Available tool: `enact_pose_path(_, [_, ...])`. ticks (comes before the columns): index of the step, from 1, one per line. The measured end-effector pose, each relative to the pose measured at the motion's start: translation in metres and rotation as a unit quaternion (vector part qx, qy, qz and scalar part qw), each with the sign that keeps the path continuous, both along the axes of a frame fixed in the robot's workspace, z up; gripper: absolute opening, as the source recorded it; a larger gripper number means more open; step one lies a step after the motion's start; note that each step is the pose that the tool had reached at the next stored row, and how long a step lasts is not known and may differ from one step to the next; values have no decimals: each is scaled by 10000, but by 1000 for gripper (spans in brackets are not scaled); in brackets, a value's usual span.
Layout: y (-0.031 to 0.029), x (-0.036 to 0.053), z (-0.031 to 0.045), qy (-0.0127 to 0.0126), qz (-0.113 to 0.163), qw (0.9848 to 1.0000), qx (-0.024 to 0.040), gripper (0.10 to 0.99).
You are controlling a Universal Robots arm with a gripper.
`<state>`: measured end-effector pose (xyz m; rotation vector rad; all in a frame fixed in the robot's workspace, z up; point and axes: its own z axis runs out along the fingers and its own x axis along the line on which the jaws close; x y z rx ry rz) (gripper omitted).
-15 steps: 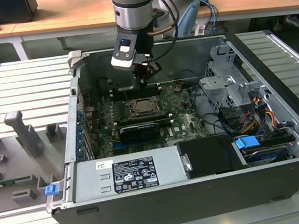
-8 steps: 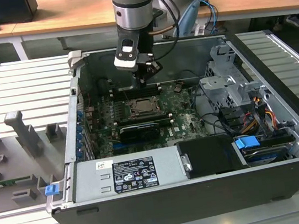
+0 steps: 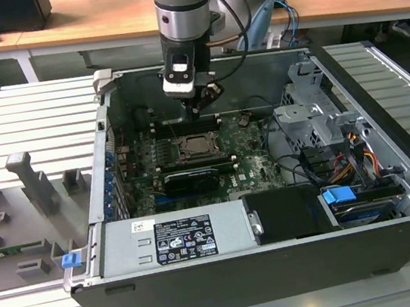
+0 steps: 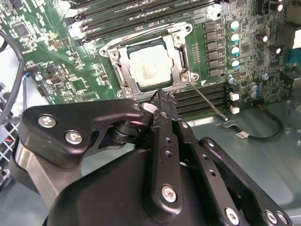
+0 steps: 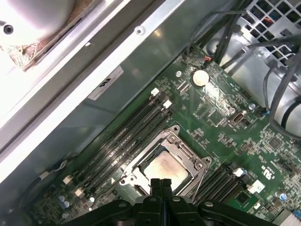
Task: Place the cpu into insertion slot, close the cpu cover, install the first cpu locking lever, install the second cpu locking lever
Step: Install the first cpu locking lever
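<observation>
The cpu (image 4: pixel 149 66) lies flat in the insertion slot (image 3: pixel 200 147), its dull silver face showing through the square window of the cpu cover (image 4: pixel 181 59). The cover frame (image 5: pixel 181 150) is down over the chip (image 5: pixel 164 170). A thin metal locking lever (image 4: pixel 207 101) juts out from one corner of the socket, away from the frame. My gripper (image 3: pixel 200 105) hangs just above the socket's edge, towards the case's back wall. Its black fingers (image 4: pixel 161 101) are pressed together with nothing between them, and their tips (image 5: pixel 162 184) sit over the socket rim.
Long black memory slots (image 5: pixel 127 136) flank the socket on two sides. A long black card (image 3: pixel 191 180) lies in front of it, the power supply (image 3: pixel 175 238) nearer still. A drive cage (image 3: pixel 311 119) and cables stand at the exterior view's right. The case wall (image 5: pixel 94 94) is close behind.
</observation>
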<state>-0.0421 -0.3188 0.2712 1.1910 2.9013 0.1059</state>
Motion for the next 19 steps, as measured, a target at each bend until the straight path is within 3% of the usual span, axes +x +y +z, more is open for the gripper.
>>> enact_pose_path(12, [0,0,0,0,536,9986,0,106])
enact_pose_path(16, [0,0,0,0,1045,9945,0,106])
enact_pose_path(19, [0,0,0,0,1364,9907,0,106])
